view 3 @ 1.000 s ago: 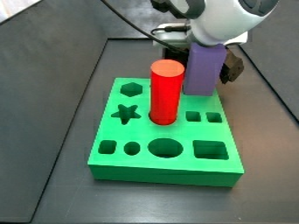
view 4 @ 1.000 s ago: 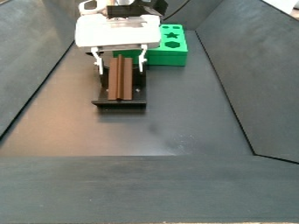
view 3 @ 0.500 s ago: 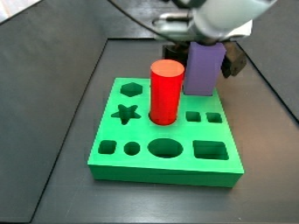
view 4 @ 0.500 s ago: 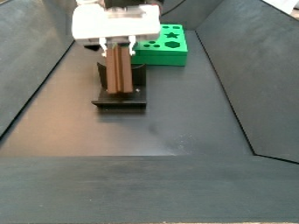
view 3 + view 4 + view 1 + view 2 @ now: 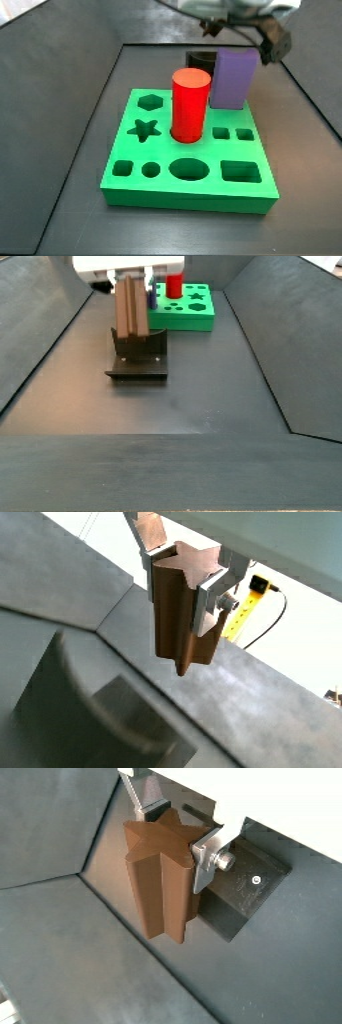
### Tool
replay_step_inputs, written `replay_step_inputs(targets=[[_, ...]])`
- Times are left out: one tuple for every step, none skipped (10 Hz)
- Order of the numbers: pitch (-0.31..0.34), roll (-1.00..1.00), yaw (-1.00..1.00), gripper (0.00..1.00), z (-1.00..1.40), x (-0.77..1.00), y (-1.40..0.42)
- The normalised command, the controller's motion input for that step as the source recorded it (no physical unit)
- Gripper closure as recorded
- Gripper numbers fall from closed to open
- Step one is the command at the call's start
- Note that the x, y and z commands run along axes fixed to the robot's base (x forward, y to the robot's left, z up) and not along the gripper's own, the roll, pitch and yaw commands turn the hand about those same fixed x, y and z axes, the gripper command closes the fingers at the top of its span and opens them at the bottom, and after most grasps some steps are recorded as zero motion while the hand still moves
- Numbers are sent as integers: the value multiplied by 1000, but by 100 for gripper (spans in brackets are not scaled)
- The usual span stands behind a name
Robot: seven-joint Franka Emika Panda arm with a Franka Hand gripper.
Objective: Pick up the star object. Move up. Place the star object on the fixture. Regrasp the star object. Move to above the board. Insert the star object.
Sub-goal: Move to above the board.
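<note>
The star object (image 5: 131, 311) is a dark brown ridged peg that hangs tilted in my gripper (image 5: 130, 284), which is shut on its upper end. In both wrist views the silver fingers (image 5: 211, 600) (image 5: 207, 854) press on opposite sides of the star object (image 5: 179, 612) (image 5: 158, 883), near its star-shaped end face. The black fixture (image 5: 138, 359) (image 5: 249, 892) stands on the floor just under and behind the peg's lower end. The green board (image 5: 187, 160) (image 5: 195, 314) lies farther off, its star hole (image 5: 144, 129) open. In a side view the peg's star-shaped end shows below the arm (image 5: 247, 12).
A red cylinder (image 5: 190, 103) (image 5: 174, 284) stands upright in the board. A purple block (image 5: 235, 78) stands at the board's far corner, with the fixture (image 5: 201, 59) behind it. Sloping dark walls (image 5: 40, 346) flank the floor on both sides.
My gripper has risen with the star object in it, lifting it away from the fixture. In a side view the arm has risen to just above the purple block.
</note>
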Motion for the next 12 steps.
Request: replay_step_inputs(targets=[[116, -50, 100, 100, 1000, -6, 14], [104, -48, 107, 100, 1000, -6, 13], [85, -44, 111, 100, 1000, -4, 9], [68, -42, 109, 100, 1000, -1, 5], [58, -37, 103, 100, 1000, 2, 2], [51, -31, 93, 100, 1000, 5, -2], [47, -33, 83, 100, 1000, 8, -8], [53, -34, 74, 100, 1000, 11, -13], [64, -35, 60, 100, 879, 17, -19], [71, -34, 56, 100, 768, 19, -21], [86, -36, 55, 100, 547, 24, -21], [98, -37, 58, 100, 378, 23, -20]])
